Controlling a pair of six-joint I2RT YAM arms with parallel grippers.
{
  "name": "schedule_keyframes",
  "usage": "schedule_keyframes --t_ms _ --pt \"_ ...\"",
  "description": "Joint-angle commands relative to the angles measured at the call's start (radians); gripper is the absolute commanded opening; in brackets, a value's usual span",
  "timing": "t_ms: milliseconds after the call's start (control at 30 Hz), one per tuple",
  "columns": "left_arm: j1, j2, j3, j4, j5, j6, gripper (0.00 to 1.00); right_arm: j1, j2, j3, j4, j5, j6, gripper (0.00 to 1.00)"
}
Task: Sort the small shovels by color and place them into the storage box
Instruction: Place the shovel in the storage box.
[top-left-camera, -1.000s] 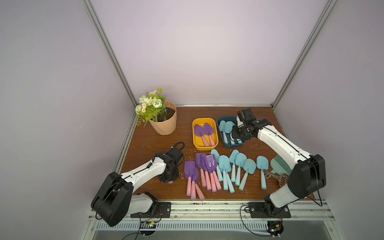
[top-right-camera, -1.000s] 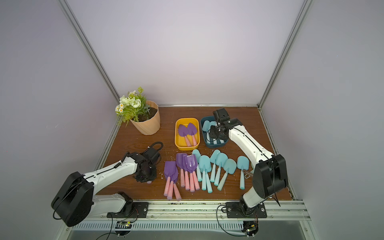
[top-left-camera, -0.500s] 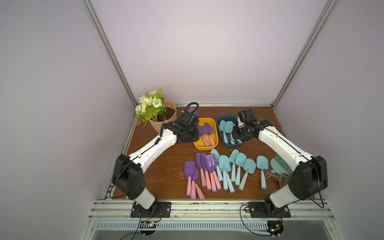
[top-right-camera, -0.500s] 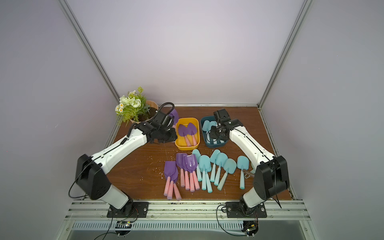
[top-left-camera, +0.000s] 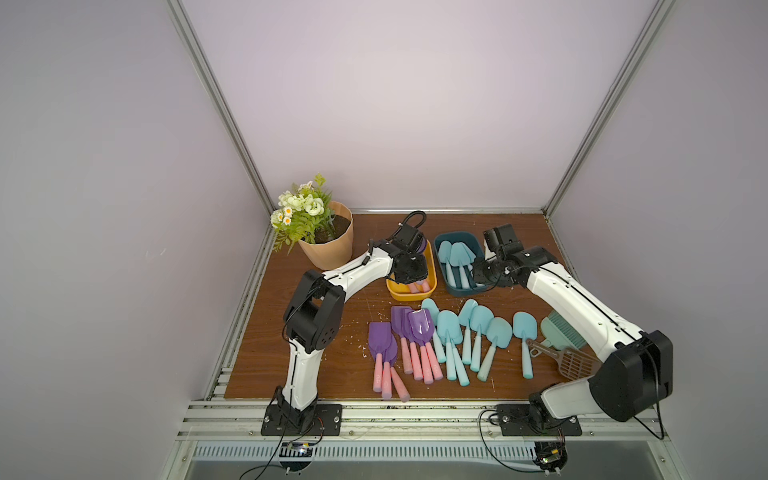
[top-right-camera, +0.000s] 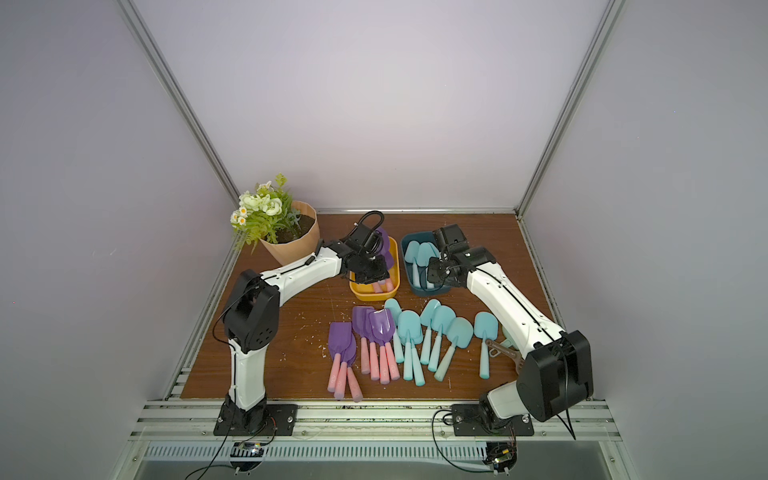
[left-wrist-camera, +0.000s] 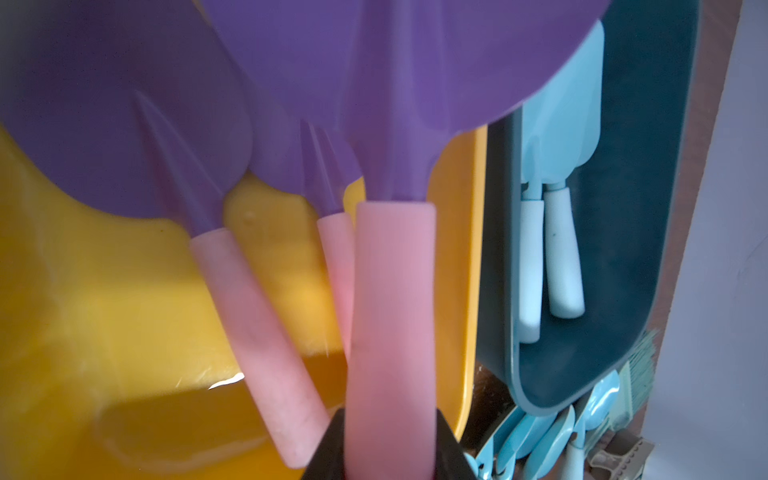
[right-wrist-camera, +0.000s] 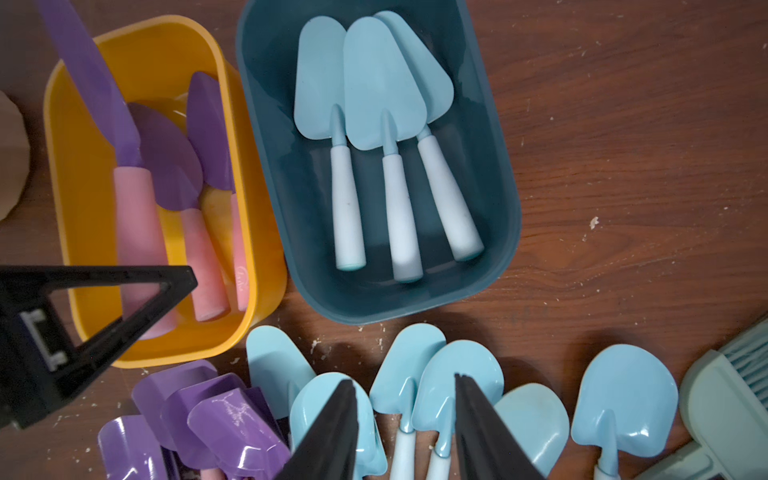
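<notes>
**Sorting by colour: counts per container**

At the centre of a top view, the yellow box (top-left-camera: 409, 296) contains two purple shovels (right-wrist-camera: 170, 162). The left gripper (top-left-camera: 411, 271) is clamped on the pink handle of a third purple shovel (right-wrist-camera: 133, 208) above it. Just to the right, the blue box (top-left-camera: 463, 292) contains three aqua shovels (right-wrist-camera: 382, 91). Below lie at least six loose aqua shovels (top-left-camera: 478, 328) and an overlapping purple cluster (top-left-camera: 409, 328). The right gripper (right-wrist-camera: 403, 380) is partly parted and holds nothing.

Glossy smooth plastic shovels (right-wrist-camera: 627, 399) lie on a scuffed, matt wood-grain table (right-wrist-camera: 623, 145).
</notes>
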Motion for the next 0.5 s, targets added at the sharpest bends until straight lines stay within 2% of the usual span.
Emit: schedule_keyframes --t_ms 0,367,467 --pt "-0.003 0.001 -0.005 0.044 0.002 -0.058 0.01 -0.005 -0.042 -0.012 -0.006 0.033 -0.001 0.43" --pt "0.000 0.067 -0.058 0.046 -0.012 -0.050 0.07 -0.006 -0.078 -0.034 0.000 0.026 0.001 0.43" --pt "0.001 0.064 -0.066 0.042 -0.022 -0.051 0.15 -0.006 -0.091 -0.038 -0.002 0.030 0.000 0.43"
